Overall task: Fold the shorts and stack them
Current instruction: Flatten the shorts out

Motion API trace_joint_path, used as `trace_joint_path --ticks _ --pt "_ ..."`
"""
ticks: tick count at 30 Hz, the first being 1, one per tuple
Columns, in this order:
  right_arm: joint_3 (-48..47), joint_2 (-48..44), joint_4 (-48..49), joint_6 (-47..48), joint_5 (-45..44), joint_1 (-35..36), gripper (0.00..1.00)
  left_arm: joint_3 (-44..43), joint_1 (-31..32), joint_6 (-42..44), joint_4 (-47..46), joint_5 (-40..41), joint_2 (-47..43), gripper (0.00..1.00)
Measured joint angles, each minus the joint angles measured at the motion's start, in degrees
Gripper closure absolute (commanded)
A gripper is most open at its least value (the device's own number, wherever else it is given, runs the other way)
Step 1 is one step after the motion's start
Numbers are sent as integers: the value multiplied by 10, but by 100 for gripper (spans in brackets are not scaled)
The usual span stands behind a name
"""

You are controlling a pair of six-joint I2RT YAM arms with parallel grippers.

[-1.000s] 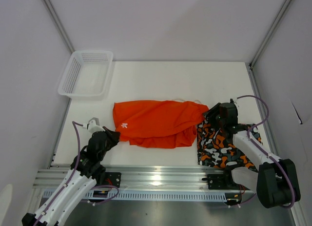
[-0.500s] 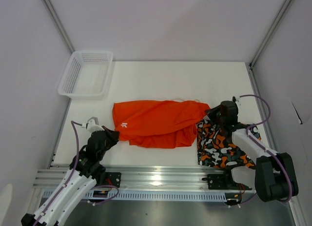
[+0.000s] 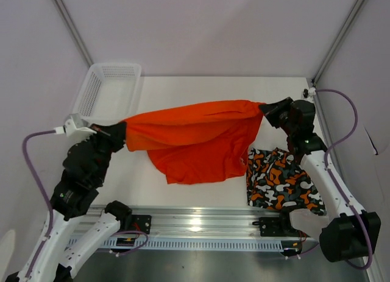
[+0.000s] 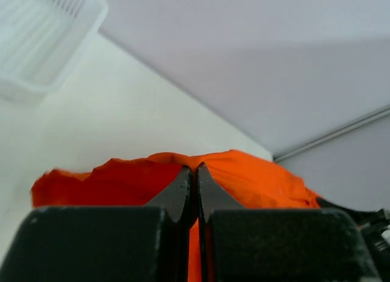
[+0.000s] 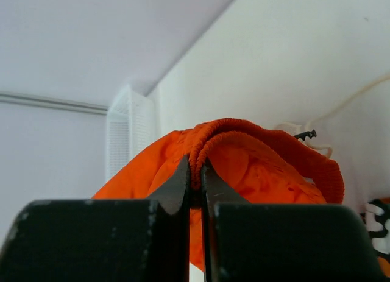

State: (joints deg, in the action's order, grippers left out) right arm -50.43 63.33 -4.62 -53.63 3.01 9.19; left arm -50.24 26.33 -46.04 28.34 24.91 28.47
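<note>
The plain orange shorts hang stretched between both hands over the middle of the surface, and their lower part sags toward 6 o'clock. The left hand, at 9 o'clock, is pinched fully closed on one end of the fabric. The right hand, at 2 o'clock, is clamped tight on the ribbed waistband end. The patterned shorts lie on the surface at 4 o'clock. The white mesh basket sits at 10 o'clock, with both pairs outside it.
</note>
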Motion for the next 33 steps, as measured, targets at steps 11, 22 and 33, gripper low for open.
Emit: trace_joint_path --ticks 11,22,33 --pt "-130 -92 -101 2 106 5 100 -226 0 84 61 31 15 100" --pt "-276 -142 -181 -11 171 60 100 -406 0 156 96 31 10 100" --pt "-530 -120 -274 7 207 71 100 -489 2 187 84 -16 9 100"
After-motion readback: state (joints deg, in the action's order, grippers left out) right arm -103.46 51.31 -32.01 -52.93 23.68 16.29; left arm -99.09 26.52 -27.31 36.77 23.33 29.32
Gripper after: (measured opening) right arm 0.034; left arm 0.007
